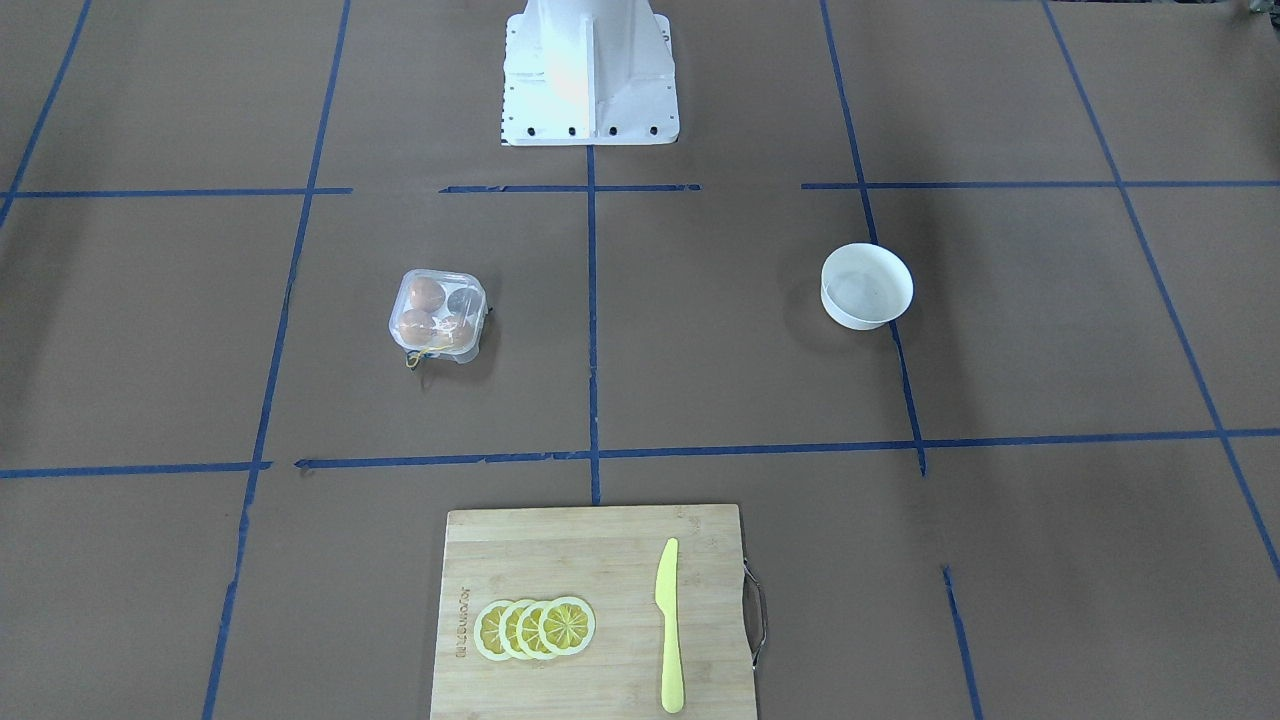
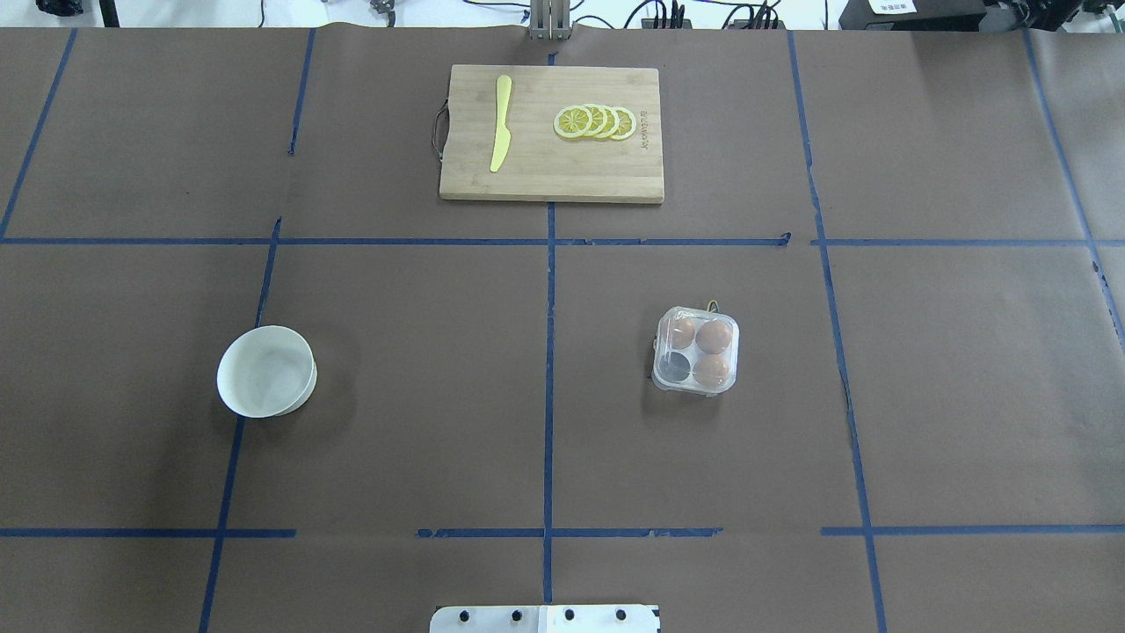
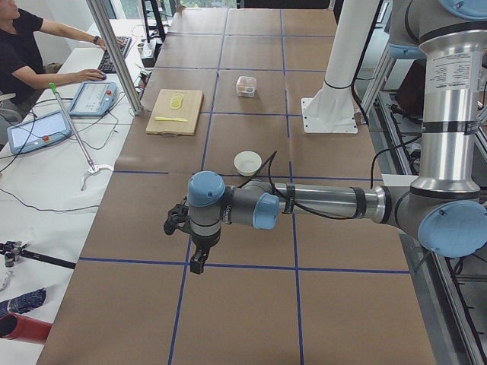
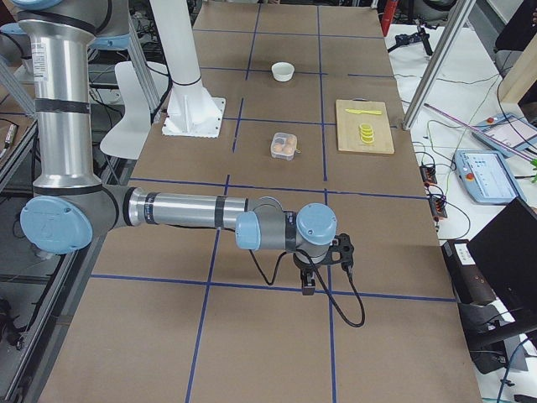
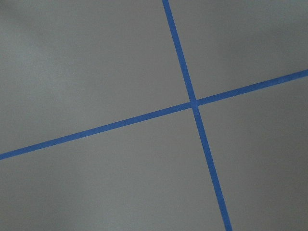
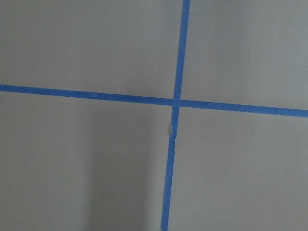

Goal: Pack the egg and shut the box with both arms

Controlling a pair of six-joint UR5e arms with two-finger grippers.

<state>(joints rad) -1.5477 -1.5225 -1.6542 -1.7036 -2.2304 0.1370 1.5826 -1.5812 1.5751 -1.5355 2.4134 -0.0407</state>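
Note:
The clear box stands on the brown table, also in the overhead view. It shows as a single square with its lid down over the cups. Three tan-brown eggs sit inside, one of them far right; the near-left cup is empty. A yellow string hangs at its edge. My left gripper and right gripper hang high over the table, well away from the box. They show only in the side views, and both are open. Both wrist views show only paper and blue tape.
A round white bowl stands on my left side. A wooden cutting board at the far edge carries lemon slices and a yellow knife. The white base is at my edge. An operator sits beyond the table.

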